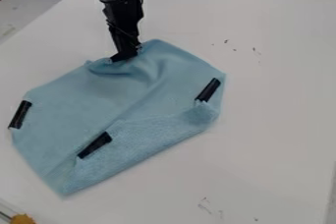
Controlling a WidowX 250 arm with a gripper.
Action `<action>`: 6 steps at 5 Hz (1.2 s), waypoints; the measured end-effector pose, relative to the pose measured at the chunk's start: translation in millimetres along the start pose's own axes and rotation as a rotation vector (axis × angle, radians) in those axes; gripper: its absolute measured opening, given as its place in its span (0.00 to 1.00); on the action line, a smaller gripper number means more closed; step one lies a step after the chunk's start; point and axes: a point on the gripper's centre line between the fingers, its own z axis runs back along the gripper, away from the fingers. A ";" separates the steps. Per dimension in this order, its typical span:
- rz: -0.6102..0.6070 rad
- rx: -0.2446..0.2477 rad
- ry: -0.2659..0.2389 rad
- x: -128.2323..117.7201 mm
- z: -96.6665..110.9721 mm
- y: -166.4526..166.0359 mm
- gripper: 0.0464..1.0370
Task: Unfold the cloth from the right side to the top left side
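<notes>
The gripper (125, 57) is down at the upper edge of the light blue cloth (98, 100), left of its top corner. Folds and a small hollow gather in the fabric right beside the gripper's tip. The cloth lies over the left and middle of the table, partly folded, with a flap (141, 142) along its lower right side. Black patches show on it: one at the far left corner (20, 114), one near the lower middle (95, 145) and one by the right corner (209, 90).
The white table (275, 95) has small dark marks at upper right and near the bottom. An orange-yellow object (22, 219) with a thin rod stands at the lower left corner. The table's edge runs across the upper left, with the floor beyond.
</notes>
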 end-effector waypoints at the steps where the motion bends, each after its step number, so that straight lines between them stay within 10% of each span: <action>1: -0.045 -0.027 0.001 7.7 -14.2 16.6 0.02; 3: -0.122 0.005 0.027 22.7 -12.4 42.2 0.20; 6: -0.146 0.106 -0.010 30.3 -9.4 58.9 0.97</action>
